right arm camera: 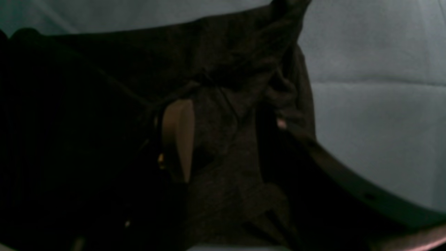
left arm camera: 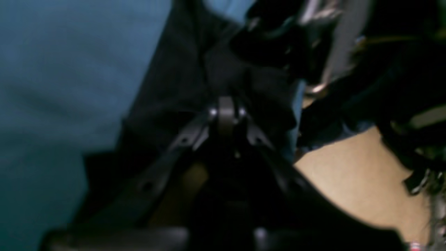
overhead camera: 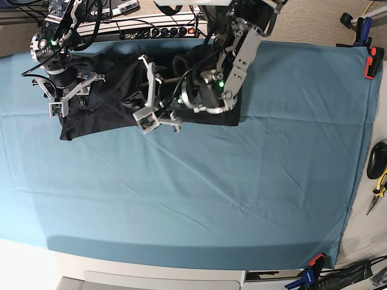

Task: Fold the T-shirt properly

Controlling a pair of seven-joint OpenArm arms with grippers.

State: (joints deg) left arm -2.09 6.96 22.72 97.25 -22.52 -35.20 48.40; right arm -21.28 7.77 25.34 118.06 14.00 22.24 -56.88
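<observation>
The dark T-shirt point(overhead camera: 109, 109) lies crumpled at the back left of the teal table cloth point(overhead camera: 242, 193), plain side showing. My left gripper point(overhead camera: 160, 119) is over the shirt's middle. In the blurred left wrist view its fingers meet at the gripper point(left arm camera: 226, 115), shut and empty above the dark T-shirt point(left arm camera: 167, 69) fabric. My right gripper point(overhead camera: 66, 99) is over the shirt's left part. In the right wrist view the T-shirt point(right arm camera: 139, 62) lies below the empty, part-open gripper point(right arm camera: 224, 139), beyond the tan finger pad point(right arm camera: 177, 139). The rainbow print is hidden.
A power strip and cables point(overhead camera: 151, 27) run along the back edge behind the shirt. An orange clamp point(overhead camera: 373, 60) holds the cloth at the right edge and another clamp point(overhead camera: 314, 263) is at the front. Hand tools point(overhead camera: 378, 181) lie off the right side.
</observation>
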